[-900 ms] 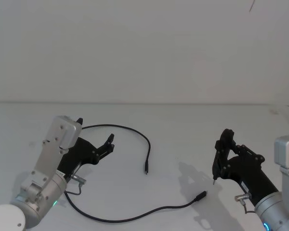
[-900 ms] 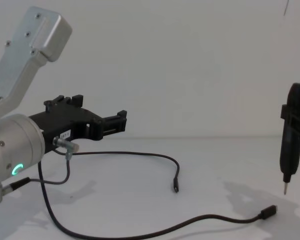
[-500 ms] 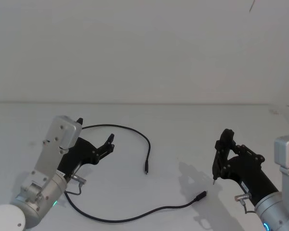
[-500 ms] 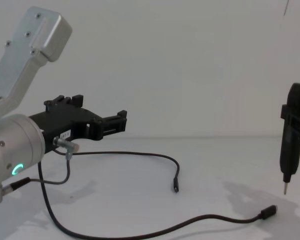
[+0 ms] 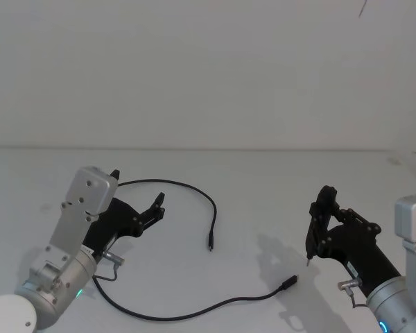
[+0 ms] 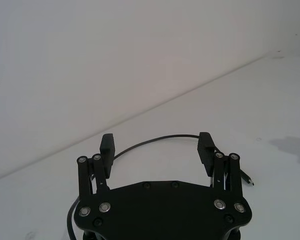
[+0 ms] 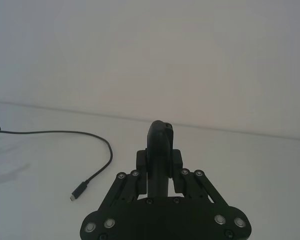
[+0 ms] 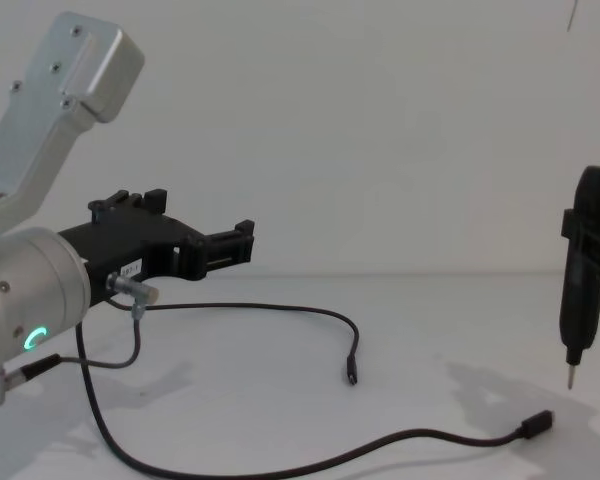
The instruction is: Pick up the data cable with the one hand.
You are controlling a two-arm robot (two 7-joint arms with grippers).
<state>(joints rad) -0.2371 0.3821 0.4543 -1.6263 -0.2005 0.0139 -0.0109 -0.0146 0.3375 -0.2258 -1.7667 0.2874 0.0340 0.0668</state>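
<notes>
Zero change: left gripper (image 5: 136,187) gapes over cable (image 5: 288,282), right gripper (image 5: 324,223) clamps pen (image 8: 573,320).

Plain white wall (image 5: 208,69) — bare white tabletop (image 5: 277,182)

the data cable (image 8: 280,308) is looking matt and rubbery; the pen tool (image 8: 580,290) is showing a metal tip; the table (image 8: 430,320) is looking smooth.

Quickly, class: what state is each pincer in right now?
Left pincer: open, holding nothing.
Right pincer: shut on a pen-like tool.
</notes>
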